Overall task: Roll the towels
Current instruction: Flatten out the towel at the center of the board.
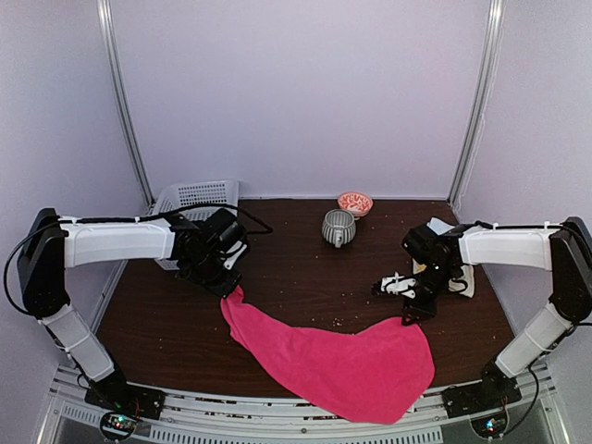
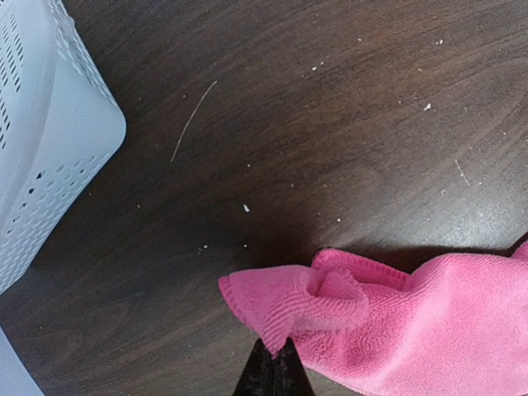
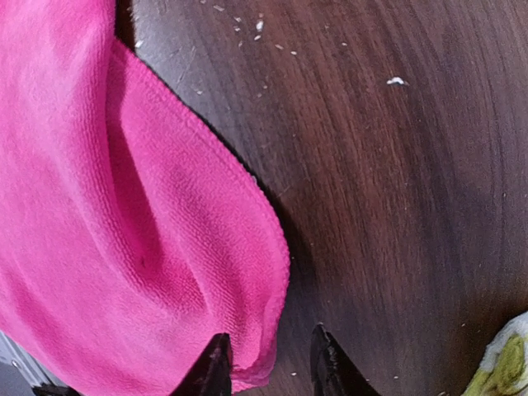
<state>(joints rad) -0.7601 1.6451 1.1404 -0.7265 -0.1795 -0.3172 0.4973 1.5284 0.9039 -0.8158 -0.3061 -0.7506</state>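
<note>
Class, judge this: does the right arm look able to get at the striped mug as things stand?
Probably yes. The mug stands on bare table left of and beyond the right gripper, with nothing between them. Its jaws are open, straddling the edge of the pink towel, so the arm seems free.

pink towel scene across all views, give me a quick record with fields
towel: bright pink cloth towel, unrolled, spread on dark brown wooden table
left end effector: shut on towel's left corner
right end effector: open, astride towel's right edge
behind: white perforated plastic basket, grey ribbed ceramic mug
</note>
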